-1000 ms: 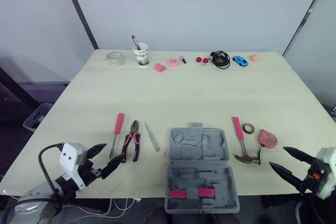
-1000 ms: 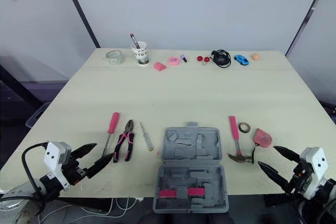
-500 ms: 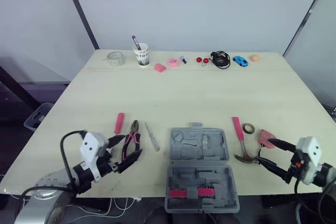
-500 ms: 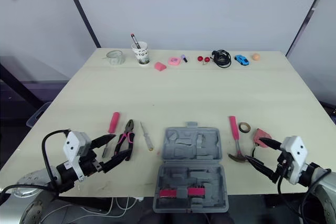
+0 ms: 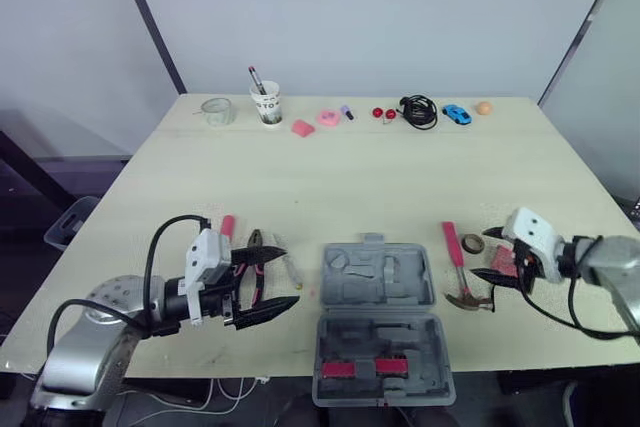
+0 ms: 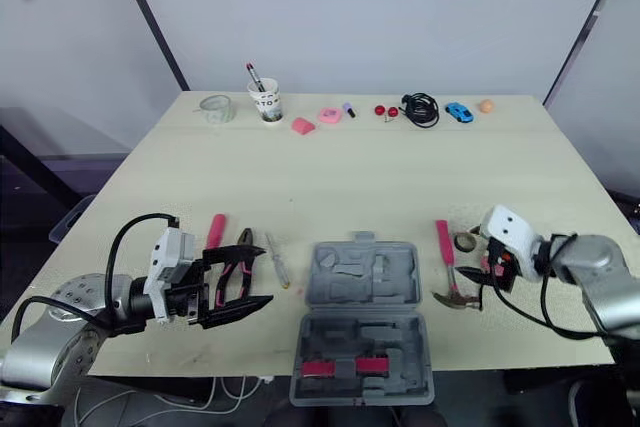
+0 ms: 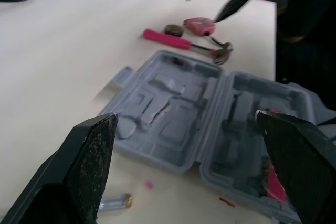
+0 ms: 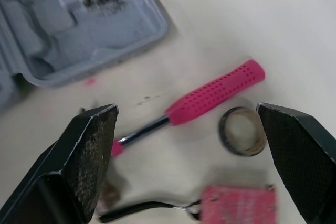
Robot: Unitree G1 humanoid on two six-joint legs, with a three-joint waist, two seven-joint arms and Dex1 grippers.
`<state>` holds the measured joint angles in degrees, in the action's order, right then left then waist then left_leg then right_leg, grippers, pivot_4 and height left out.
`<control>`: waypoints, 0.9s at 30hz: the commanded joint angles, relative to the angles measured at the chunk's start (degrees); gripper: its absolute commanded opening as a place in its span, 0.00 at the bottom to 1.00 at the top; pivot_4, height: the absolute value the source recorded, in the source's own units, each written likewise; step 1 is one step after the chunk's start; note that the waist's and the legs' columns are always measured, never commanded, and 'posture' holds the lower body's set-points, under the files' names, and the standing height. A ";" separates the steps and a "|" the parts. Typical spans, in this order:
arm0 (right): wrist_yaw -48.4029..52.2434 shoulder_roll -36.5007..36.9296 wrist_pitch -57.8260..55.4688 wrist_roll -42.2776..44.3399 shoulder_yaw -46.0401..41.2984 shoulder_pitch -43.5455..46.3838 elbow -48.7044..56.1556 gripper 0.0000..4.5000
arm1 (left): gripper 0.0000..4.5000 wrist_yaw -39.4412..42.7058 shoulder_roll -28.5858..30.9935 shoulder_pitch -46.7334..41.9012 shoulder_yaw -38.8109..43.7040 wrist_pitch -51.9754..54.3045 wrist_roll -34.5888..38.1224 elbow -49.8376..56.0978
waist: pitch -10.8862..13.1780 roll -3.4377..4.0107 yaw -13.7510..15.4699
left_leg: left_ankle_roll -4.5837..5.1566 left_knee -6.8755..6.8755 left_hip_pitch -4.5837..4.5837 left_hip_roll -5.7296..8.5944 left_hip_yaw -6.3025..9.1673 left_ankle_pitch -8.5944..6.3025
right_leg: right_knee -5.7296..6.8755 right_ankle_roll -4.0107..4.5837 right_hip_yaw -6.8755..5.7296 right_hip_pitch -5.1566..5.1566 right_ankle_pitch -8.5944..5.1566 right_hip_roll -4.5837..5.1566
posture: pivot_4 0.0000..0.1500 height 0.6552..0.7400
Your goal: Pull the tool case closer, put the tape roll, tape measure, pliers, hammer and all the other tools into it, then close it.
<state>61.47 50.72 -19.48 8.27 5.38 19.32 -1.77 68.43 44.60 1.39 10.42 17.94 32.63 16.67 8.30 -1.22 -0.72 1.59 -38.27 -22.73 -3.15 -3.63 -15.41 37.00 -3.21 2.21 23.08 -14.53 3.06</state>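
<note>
I see a lab-style test bay. Blank white panels point(image 5: 400, 17) back a plain table point(image 5: 350, 177) with stray props: paper cup point(image 5: 267, 105), toy car point(image 5: 457, 114).

1. Case point(image 5: 385, 322): grey plastic, lying open and flat at the near edge of the tabletop. The far half has empty moulded recesses. The near half holds a pink strip.
2. Hammer point(image 5: 456, 255): pink dotted handle pointing away, metal head near. It lies just right of the case.
3. Tape roll point(image 5: 473, 244): small brown ring, flat, just beside the hammer handle.
4. Tape measure point(image 8: 239, 203): pink with a black strap, right of the hammer and near its head.
5. Pliers point(image 6: 243, 245): pink and black handles, nose pointing away, left of the case.
6. Pink-handled screwdriver point(image 6: 215, 230): left of the pliers.
7. Thin screwdriver point(image 6: 277, 262): between the pliers and the case.
</note>
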 commanded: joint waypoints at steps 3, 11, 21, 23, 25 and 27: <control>7.32 2.53 3.57 -9.92 10.27 10.89 -7.63 0.99 | 0.99 2.78 -0.37 -3.44 -1.07 0.55 3.02 -0.46 | 0.01 0.01 0.07 | 0.00 -0.01 -0.02 0.00 -0.02 0.00 | 0.00 0.00 0.01 0.00 0.00 0.00 | 1.00 1.00; 11.96 0.07 12.03 -19.34 18.88 20.81 -19.29 0.99 | 0.99 3.74 -0.45 -5.34 -1.96 3.32 6.20 1.58 | 0.04 0.03 -0.03 | 0.00 -0.02 -0.05 0.00 -0.04 0.00 | -0.01 -0.01 0.05 0.02 0.00 -0.01 | 1.00 1.00; 13.24 -4.51 19.60 -27.19 23.52 28.11 -32.90 0.99 | 0.99 2.45 -0.95 -6.12 -2.62 5.29 8.14 5.80 | 0.06 0.06 -0.07 | -0.01 -0.04 -0.03 0.00 -0.06 0.01 | 0.02 -0.02 0.08 0.02 0.01 -0.02 | 1.00 1.00; 12.86 -5.53 20.57 -28.41 23.99 29.24 -35.27 0.99 | 0.99 2.08 -1.15 -6.27 -2.76 5.41 8.12 6.20 | 0.07 0.06 -0.06 | -0.01 -0.04 -0.03 0.00 -0.07 0.01 | 0.02 -0.02 0.09 0.02 0.01 -0.02 | 1.00 1.00; 12.88 -6.56 20.87 -29.50 24.32 30.11 -37.24 0.99 | 0.99 1.92 -1.26 -6.18 -2.83 5.29 7.96 6.30 | 0.07 0.07 -0.07 | -0.01 -0.04 -0.03 0.00 -0.07 0.01 | 0.03 -0.02 0.09 0.02 0.01 -0.03 | 1.00 1.00; 13.18 -7.25 20.89 -30.42 24.68 30.75 -38.84 0.99 | 0.99 1.82 -1.34 -6.15 -2.90 5.11 7.82 6.27 | 0.08 0.07 -0.10 | -0.01 -0.05 -0.02 0.00 -0.07 0.01 | 0.04 -0.01 0.09 0.02 0.02 -0.03 | 1.00 1.00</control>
<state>74.43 43.36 0.73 -21.33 30.51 48.57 -39.88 70.51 43.31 -4.35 7.44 23.38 39.85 21.04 8.38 -1.15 -0.83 1.58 -38.32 -22.74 -3.15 -3.71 -15.39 37.05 -3.22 2.30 23.10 -14.52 3.03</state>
